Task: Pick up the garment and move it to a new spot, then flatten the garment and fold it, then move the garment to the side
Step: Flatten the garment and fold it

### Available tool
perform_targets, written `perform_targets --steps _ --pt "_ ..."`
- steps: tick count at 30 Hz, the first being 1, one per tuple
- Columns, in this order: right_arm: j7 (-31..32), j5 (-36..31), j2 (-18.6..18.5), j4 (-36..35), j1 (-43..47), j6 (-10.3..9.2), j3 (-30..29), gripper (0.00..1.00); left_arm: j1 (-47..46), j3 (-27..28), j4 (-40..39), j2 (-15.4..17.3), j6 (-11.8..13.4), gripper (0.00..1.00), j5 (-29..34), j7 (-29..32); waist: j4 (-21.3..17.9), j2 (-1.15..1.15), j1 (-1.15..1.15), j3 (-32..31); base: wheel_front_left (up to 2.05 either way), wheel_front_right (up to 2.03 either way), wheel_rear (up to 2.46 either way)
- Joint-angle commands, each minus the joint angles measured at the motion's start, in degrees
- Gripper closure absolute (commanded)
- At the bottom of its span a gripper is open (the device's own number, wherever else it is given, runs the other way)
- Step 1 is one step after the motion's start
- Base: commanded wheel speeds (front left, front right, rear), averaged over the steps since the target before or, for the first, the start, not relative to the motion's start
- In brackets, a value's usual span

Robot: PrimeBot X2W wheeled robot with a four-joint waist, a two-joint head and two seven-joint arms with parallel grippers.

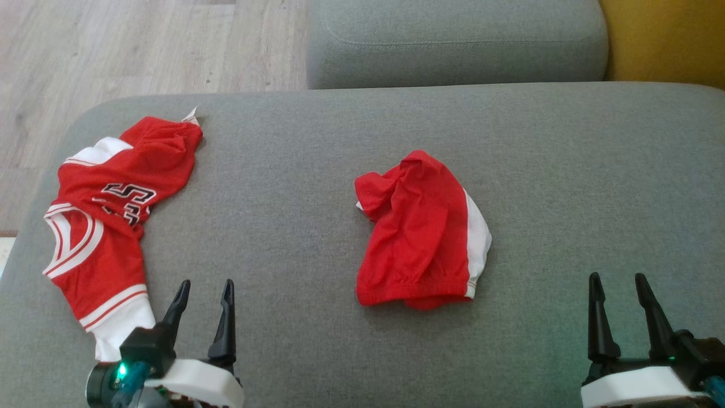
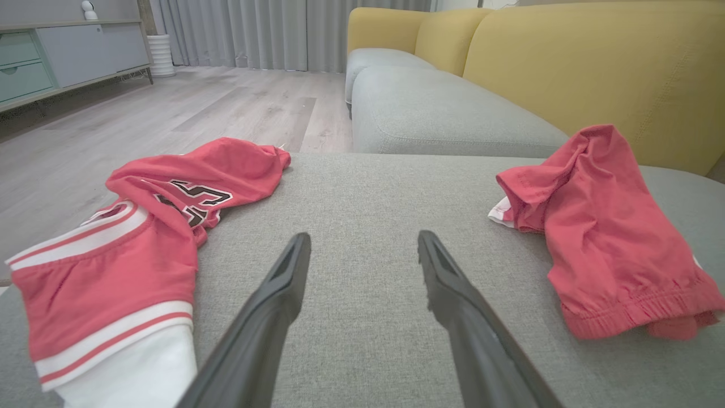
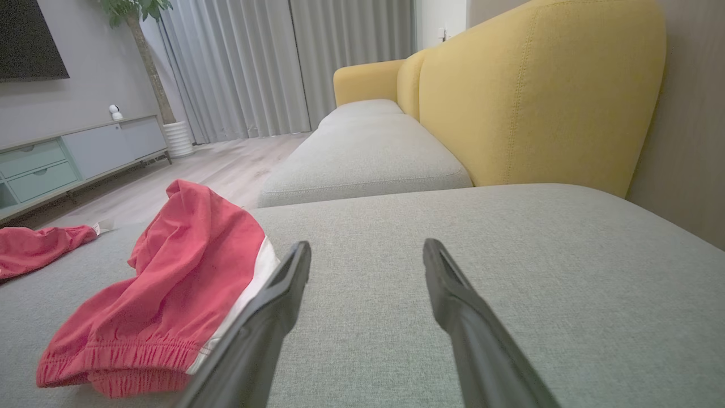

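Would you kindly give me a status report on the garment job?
Left pincer and right pincer open, empty. Red shorts crumpled at cushion centre, untouched. Red jersey crumpled beside left pincer. Path clear.

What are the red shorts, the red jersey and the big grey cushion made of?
Red shorts: thin, soft, matte cloth, maybe polyester; they crumple, and one edge is gathered elastic. Red jersey: probably sporty mesh knit; it looks finely dotted. Grey cushion: coarse woven upholstery, matte; the weave shows.

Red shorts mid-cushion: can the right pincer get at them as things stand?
Probably yes. The right pincer is open, and only bare grey cushion lies between it and the red shorts; nothing stands in the way. They lie crumpled to its left, with neither pincer touching them.
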Motion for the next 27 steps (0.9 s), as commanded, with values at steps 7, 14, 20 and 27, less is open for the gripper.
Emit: perform_targets --steps 7,14,20,27 --pt "-0.37 -0.29 -0.39 -1.78 -2.31 0.44 1.58 0.0 -2.86 2.15 -1.21 -0.34 -0.36 0.0 1.83 -0.7 -1.05 0.0 0.0 0.26 0.0 0.0 0.0" --pt "-0.37 -0.5 -0.38 -3.23 -4.1 0.44 3.23 0.0 -6.72 -9.11 -2.87 -0.98 -3.28 0.0 2.86 -0.28 -4.5 0.0 0.0 2.04 0.0 0.0 0.0" --pt "-0.37 0.43 -0.38 -5.39 -6.28 0.44 4.96 0.0 -14.15 -23.25 -1.4 -1.09 -3.23 0.0 -1.45 4.27 -8.78 0.0 0.0 4.97 0.0 0.0 0.0" --pt "-0.37 2.02 -0.38 -7.71 -8.55 0.44 7.5 0.0 -23.1 -35.72 8.15 -1.1 -0.85 0.0 -5.8 9.74 -14.03 0.0 0.0 8.3 0.0 0.0 0.0"
